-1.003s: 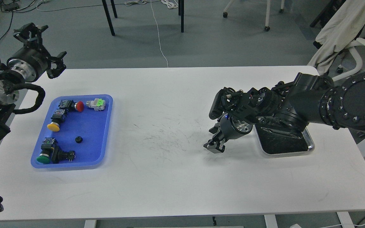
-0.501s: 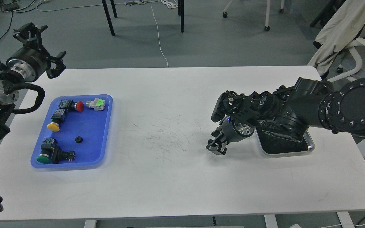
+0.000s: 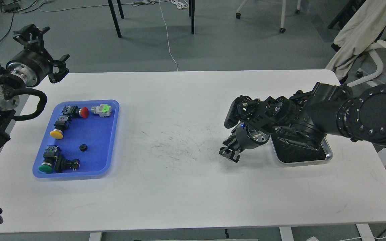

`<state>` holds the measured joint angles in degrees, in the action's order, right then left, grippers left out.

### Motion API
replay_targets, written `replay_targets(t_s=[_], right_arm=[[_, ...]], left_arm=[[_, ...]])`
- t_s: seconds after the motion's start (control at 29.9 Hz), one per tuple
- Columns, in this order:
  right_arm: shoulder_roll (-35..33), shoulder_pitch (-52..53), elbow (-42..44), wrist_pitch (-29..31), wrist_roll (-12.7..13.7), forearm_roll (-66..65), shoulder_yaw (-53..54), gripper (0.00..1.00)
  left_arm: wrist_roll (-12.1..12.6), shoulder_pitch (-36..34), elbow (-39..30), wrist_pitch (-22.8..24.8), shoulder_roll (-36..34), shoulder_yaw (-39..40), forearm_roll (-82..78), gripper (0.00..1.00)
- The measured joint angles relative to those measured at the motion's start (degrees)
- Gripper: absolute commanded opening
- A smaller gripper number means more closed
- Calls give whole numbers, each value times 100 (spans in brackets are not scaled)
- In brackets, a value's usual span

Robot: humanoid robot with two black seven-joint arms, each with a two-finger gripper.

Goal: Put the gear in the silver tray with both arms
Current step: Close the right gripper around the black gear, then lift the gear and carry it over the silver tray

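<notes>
A small black gear [image 3: 83, 147] lies in the blue plastic tray [image 3: 109, 134] at the left of the table. The silver tray [image 3: 327, 154] sits at the right, its dark bottom partly hidden under my right arm. My left gripper [image 3: 46, 48] is open and empty, held high above the table's far left corner, behind the blue tray. My right gripper [image 3: 230, 154] points down close to the table, just left of the silver tray. It is dark and small, so its fingers cannot be told apart.
The blue tray also holds several push-button switches with red [image 3: 84, 112], yellow [image 3: 56, 134] and green [image 3: 46, 168] caps. The white table [image 3: 179, 174] has scuff marks at its middle. Chairs and table legs stand on the floor beyond the far edge.
My right gripper has moved down a little, just left of the silver tray. My left arm has hardly moved.
</notes>
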<state>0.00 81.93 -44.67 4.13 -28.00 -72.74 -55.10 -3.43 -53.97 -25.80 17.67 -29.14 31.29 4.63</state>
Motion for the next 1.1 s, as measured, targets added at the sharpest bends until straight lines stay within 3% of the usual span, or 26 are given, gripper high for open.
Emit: replay_targets(t_s=[0.3, 0.43, 0.5, 1.1], right_arm=[[0, -35, 112, 0, 0, 2, 0, 12], [0, -42, 152, 1, 0, 4, 0, 9], [0, -43, 155, 1, 0, 5, 0, 2], [0, 223, 200, 2, 0, 21, 27, 2]], left_arm=[[0, 0, -2, 13, -70, 0, 3, 90], [0, 1, -4, 17, -102, 0, 3, 90], [0, 1, -4, 17, -105, 0, 3, 91], [8, 1, -17, -27, -57, 35, 12, 98]])
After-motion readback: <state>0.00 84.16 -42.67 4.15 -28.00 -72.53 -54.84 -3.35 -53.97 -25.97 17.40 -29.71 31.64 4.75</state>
